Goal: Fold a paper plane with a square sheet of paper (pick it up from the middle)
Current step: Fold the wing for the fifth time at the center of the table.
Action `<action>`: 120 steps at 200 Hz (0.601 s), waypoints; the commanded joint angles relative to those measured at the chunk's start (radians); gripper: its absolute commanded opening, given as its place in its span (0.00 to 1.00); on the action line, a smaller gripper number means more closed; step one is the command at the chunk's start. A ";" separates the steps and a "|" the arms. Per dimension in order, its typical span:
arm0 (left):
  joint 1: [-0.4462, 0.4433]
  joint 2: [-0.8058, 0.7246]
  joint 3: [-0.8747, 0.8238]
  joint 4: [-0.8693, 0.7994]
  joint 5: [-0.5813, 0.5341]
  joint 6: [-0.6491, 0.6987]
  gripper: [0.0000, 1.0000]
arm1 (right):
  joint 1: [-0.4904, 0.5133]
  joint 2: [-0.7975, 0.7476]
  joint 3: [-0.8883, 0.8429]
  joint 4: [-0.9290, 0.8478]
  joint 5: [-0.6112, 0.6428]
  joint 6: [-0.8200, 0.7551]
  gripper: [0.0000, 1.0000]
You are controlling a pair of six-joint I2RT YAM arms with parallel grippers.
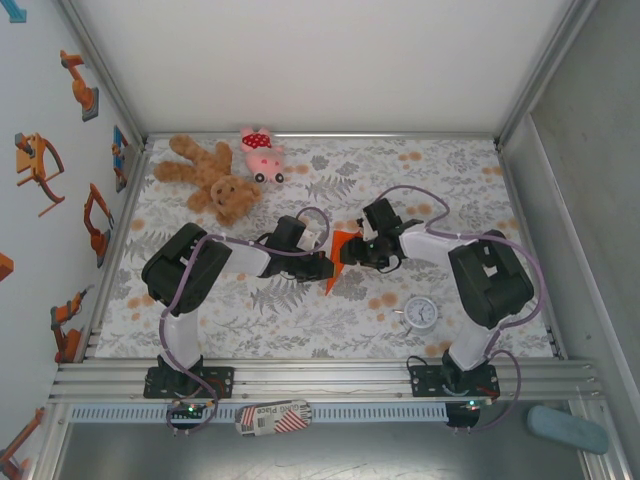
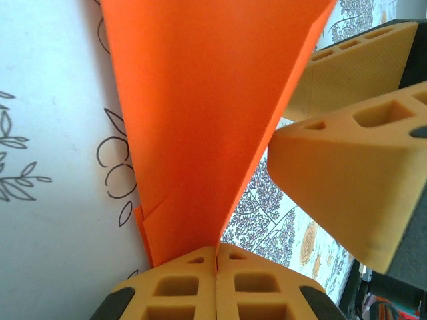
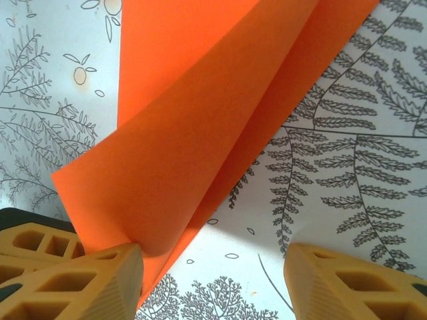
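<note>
Floral-print table (image 1: 300, 330), frame centre: folded orange paper sheet (image 1: 341, 243) is standing raised; left end effector (image 1: 326, 268) is pinching its narrow end; right end effector (image 1: 349, 252) is gaping open alongside.

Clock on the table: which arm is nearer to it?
Right. The right arm bends just to the right of the clock, with its forearm reaching past the clock on the far side. The left arm stands on the other side, far to the clock's left.
</note>
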 commanded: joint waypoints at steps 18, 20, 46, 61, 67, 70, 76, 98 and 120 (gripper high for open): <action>-0.006 0.062 -0.029 -0.043 -0.089 0.005 0.09 | 0.029 0.137 0.045 -0.080 0.107 0.028 0.54; -0.006 0.061 -0.029 -0.042 -0.089 0.005 0.08 | 0.029 0.140 0.046 -0.082 0.107 0.029 0.54; -0.007 0.045 -0.021 -0.052 -0.088 0.004 0.10 | 0.050 0.183 0.076 -0.098 0.123 0.052 0.55; -0.006 0.037 -0.019 -0.058 -0.086 0.004 0.10 | 0.058 0.202 0.089 -0.104 0.128 0.061 0.56; -0.007 0.033 -0.019 -0.059 -0.086 0.002 0.11 | 0.061 0.207 0.092 -0.101 0.127 0.063 0.57; -0.006 0.032 -0.019 -0.060 -0.086 0.002 0.11 | 0.062 0.210 0.092 -0.100 0.126 0.063 0.57; -0.006 0.026 -0.020 -0.061 -0.086 0.002 0.11 | 0.064 0.214 0.095 -0.101 0.126 0.068 0.58; -0.008 0.004 -0.023 -0.065 -0.089 0.000 0.13 | 0.067 0.225 0.101 -0.105 0.131 0.077 0.60; -0.008 -0.024 -0.022 -0.072 -0.090 -0.004 0.15 | 0.067 0.238 0.106 -0.119 0.142 0.079 0.61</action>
